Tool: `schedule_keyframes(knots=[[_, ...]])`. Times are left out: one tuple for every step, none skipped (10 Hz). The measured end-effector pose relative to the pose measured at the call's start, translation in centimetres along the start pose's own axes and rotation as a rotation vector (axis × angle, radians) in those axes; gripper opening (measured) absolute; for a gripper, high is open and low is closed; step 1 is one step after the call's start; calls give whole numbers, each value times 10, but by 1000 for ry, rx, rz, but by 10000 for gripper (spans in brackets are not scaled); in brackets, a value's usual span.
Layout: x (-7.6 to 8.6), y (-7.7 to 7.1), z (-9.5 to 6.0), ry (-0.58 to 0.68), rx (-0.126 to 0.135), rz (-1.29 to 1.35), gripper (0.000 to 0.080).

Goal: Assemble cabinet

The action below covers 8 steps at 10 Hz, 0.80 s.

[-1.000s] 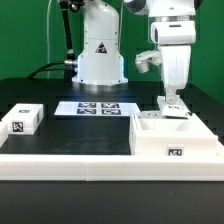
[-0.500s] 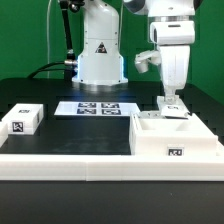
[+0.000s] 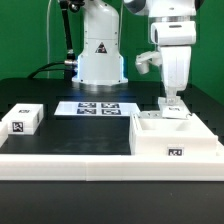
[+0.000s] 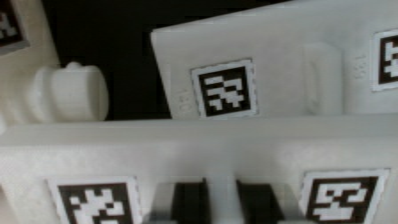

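The cabinet's white open box body [image 3: 168, 138] stands at the exterior view's right, with a marker tag on its front. My gripper [image 3: 172, 100] hangs straight down over its back edge and is shut on the raised handle of a white tagged panel [image 3: 172, 110] lying about flat there. In the wrist view the dark fingers [image 4: 185, 200] pinch a white strip of that tagged panel [image 4: 267, 150], with my gripper [image 4: 217, 200] centred on it. Beyond it lie another tagged white panel [image 4: 222, 88] and a round white knob [image 4: 71, 90]. A small white tagged block [image 3: 22, 120] sits at the exterior view's left.
The marker board [image 3: 97, 108] lies flat in the middle, in front of the white robot base [image 3: 100, 55]. A low white wall [image 3: 70, 160] runs along the front of the black table. A green backdrop is behind.
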<state>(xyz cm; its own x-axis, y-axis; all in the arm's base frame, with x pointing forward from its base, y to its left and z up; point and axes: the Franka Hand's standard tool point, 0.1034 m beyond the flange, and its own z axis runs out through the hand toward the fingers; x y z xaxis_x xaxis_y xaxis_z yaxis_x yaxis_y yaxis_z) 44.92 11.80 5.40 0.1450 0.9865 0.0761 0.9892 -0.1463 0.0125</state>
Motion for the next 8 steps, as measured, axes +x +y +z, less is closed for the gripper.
schedule_keyframes(knots=[[0, 0, 0, 0, 0, 0, 70], [0, 0, 0, 0, 0, 0, 70], [0, 0, 0, 0, 1, 0, 70], [0, -1, 1, 0, 2, 0, 70], [0, -1, 1, -1, 2, 0, 70], [-1, -1, 1, -1, 2, 0, 70], [-2, 0, -1, -2, 1, 2, 70], [-3, 1, -4, -6, 2, 2, 70]])
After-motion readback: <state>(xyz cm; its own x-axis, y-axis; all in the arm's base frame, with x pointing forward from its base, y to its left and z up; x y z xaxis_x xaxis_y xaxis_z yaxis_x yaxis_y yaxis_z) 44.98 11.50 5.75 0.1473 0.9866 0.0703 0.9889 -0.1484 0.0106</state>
